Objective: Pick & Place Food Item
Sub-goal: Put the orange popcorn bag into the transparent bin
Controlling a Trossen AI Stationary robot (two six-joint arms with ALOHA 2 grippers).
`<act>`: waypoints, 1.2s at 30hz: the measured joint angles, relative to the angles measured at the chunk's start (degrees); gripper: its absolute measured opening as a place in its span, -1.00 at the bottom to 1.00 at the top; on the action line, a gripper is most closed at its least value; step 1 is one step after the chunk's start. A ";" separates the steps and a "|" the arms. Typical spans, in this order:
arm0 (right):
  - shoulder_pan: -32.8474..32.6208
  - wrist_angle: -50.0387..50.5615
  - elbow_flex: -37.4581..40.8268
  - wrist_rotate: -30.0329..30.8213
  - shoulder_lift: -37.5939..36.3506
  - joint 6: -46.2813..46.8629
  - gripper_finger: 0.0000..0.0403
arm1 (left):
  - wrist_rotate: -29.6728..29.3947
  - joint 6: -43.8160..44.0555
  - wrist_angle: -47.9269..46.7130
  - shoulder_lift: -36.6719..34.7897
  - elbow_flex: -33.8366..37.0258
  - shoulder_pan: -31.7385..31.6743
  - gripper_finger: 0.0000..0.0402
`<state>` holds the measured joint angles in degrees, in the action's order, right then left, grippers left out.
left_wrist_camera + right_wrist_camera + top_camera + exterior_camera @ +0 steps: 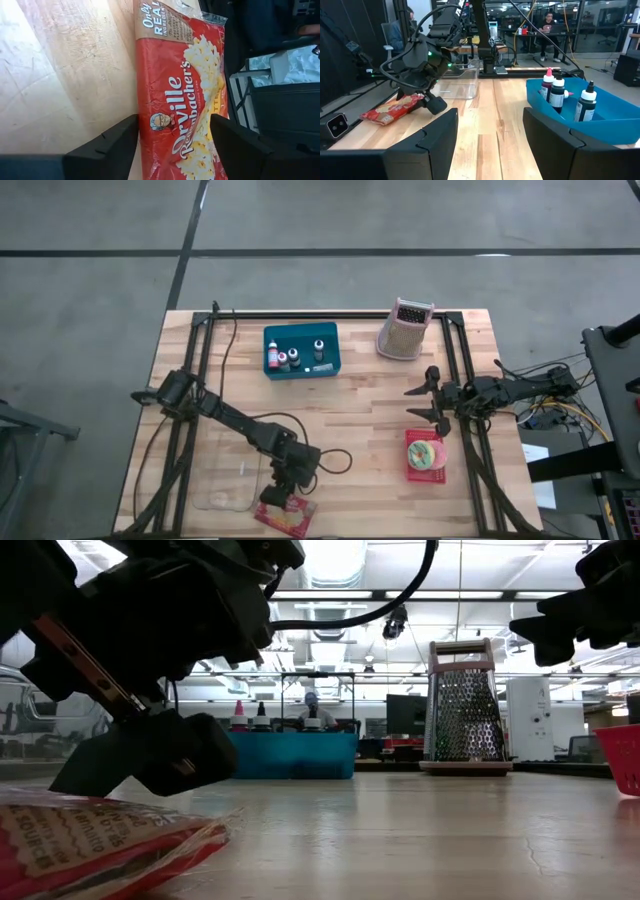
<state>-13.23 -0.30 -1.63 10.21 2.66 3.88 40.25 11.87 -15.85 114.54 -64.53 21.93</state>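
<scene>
I have the left gripper point(283, 502) lowered at the near edge of the table point(350, 420), directly over the popcorn bag point(182, 95). Its fingers point(107, 147) stand wide, one on each side of the bag, not closed on it. The popcorn bag lies flat on the wood at the table's near edge, just beside the clear plastic container point(230, 483).

I have the right gripper point(425, 402) hovering above the table's right side with its fingers partly open and holding nothing. It sits between the box grater point(404, 329) and the red basket point(425, 454). The blue bin point(301, 350) of small bottles stands at the far side.
</scene>
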 joint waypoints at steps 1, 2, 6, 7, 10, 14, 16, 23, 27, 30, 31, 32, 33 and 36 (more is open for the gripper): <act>0.01 0.00 0.00 0.00 0.00 0.00 0.09 | -0.10 -0.40 0.01 0.00 0.02 0.06 0.21; 0.00 0.00 0.00 0.01 0.00 0.00 0.09 | -0.17 -0.78 0.00 0.00 0.04 0.09 0.17; 0.00 0.00 0.00 0.01 0.00 0.00 0.09 | -0.17 -2.16 0.05 0.00 0.04 0.34 -0.03; 0.00 0.00 0.00 0.01 0.00 0.00 0.09 | -0.16 -2.29 0.11 0.00 0.04 0.37 -0.09; 0.01 0.00 0.00 0.00 0.00 0.00 0.09 | -0.07 -2.44 0.55 0.00 0.04 0.37 -0.23; 0.00 0.00 0.00 0.08 0.02 0.00 0.09 | 0.00 -4.12 0.84 0.00 0.04 0.37 -0.40; 0.00 0.00 0.00 0.10 0.02 0.00 0.09 | -0.64 -5.38 0.84 0.00 0.04 0.39 -0.50; 0.02 0.00 0.00 0.27 0.02 0.00 0.09 | -1.90 -9.43 0.86 0.00 0.04 0.37 -0.93; 0.00 0.01 0.00 0.30 0.02 0.01 0.09 | -1.90 -10.83 0.89 0.00 0.02 0.33 -0.98; 0.01 0.00 0.00 0.30 0.02 0.22 0.09 | -1.97 -10.87 1.98 0.00 0.00 0.33 -0.99; 0.00 0.02 0.00 0.30 0.02 0.22 0.09 | -2.16 -10.90 2.12 0.00 -0.01 0.33 -0.99; 0.00 0.01 0.00 0.30 0.02 0.22 0.09 | -2.42 -11.04 2.26 0.00 -0.02 0.37 -0.99; 0.00 0.02 0.00 0.30 0.02 0.22 0.09 | -2.84 -11.12 2.56 -0.01 -0.02 0.40 -0.99; 0.00 0.02 0.00 0.30 0.02 0.22 0.09 | -4.99 -11.89 2.95 -0.31 -0.02 0.52 -0.99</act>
<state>-13.23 -0.27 -1.63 10.51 2.68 4.10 35.26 -0.02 -12.89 114.23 -64.55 22.46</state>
